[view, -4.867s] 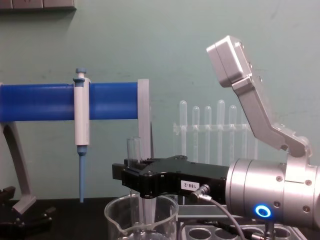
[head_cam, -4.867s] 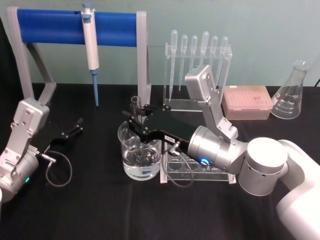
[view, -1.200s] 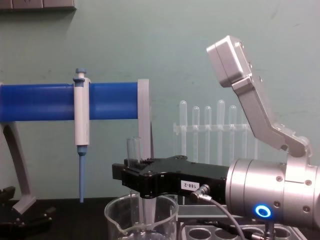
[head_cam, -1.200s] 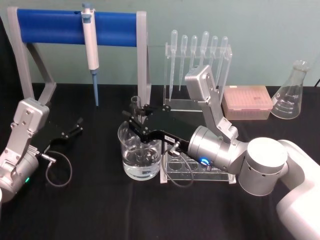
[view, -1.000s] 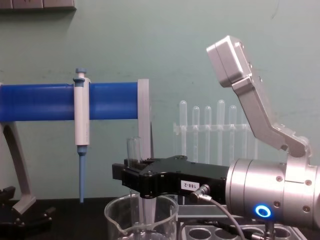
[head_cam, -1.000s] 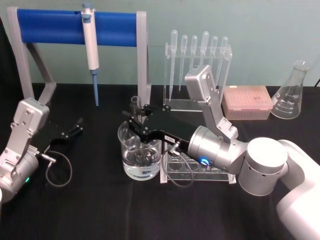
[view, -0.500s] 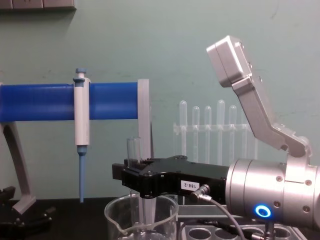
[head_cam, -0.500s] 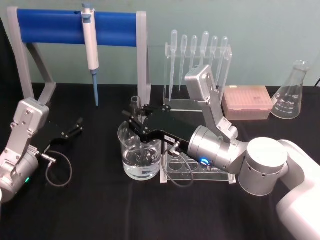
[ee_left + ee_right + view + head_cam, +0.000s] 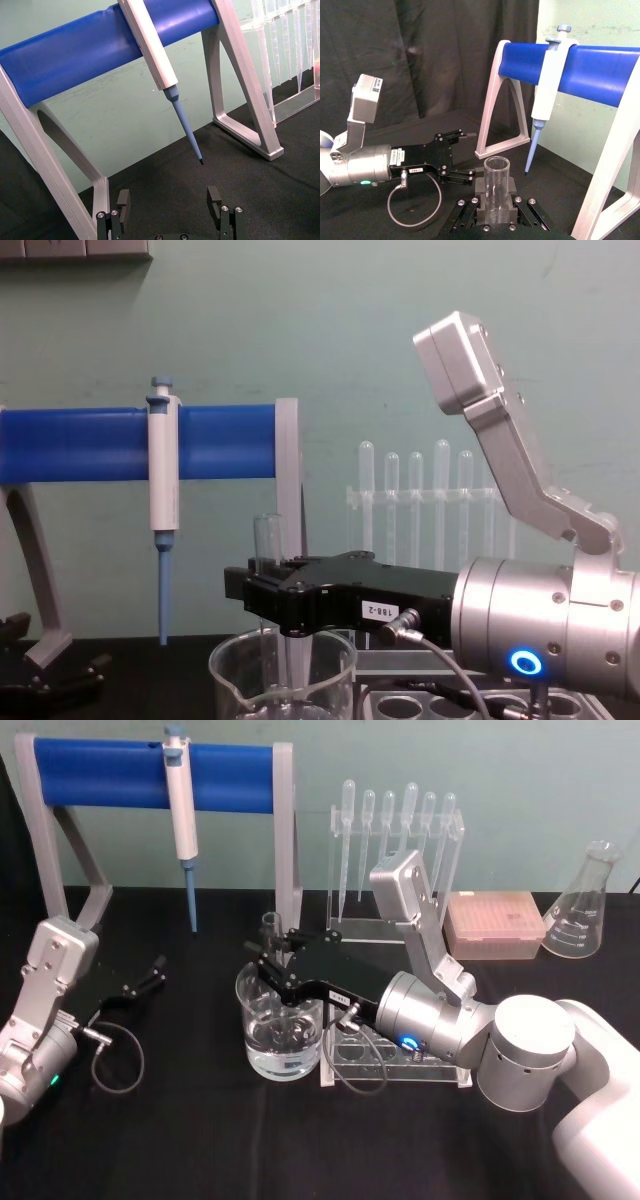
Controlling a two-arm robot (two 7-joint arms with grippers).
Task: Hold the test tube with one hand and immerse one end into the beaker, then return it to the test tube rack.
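Beaker point(image 9: 262, 1055) holding clear liquid stands on the black table point(image 9: 200, 1140), touching the left end of the tube rack point(image 9: 350, 1052). Right gripper point(image 9: 272, 958) is above it, clamped on the upright test tube point(image 9: 266, 537). The tube's lower end is inside the rim, probably wetted. Left gripper point(image 9: 170, 207) is parked far left, fingers spread, empty. Pipettor point(image 9: 182, 810) hangs behind.

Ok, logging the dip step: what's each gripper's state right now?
Left gripper: open, empty, parked at left.
Right gripper: shut on the test tube, over the beaker.
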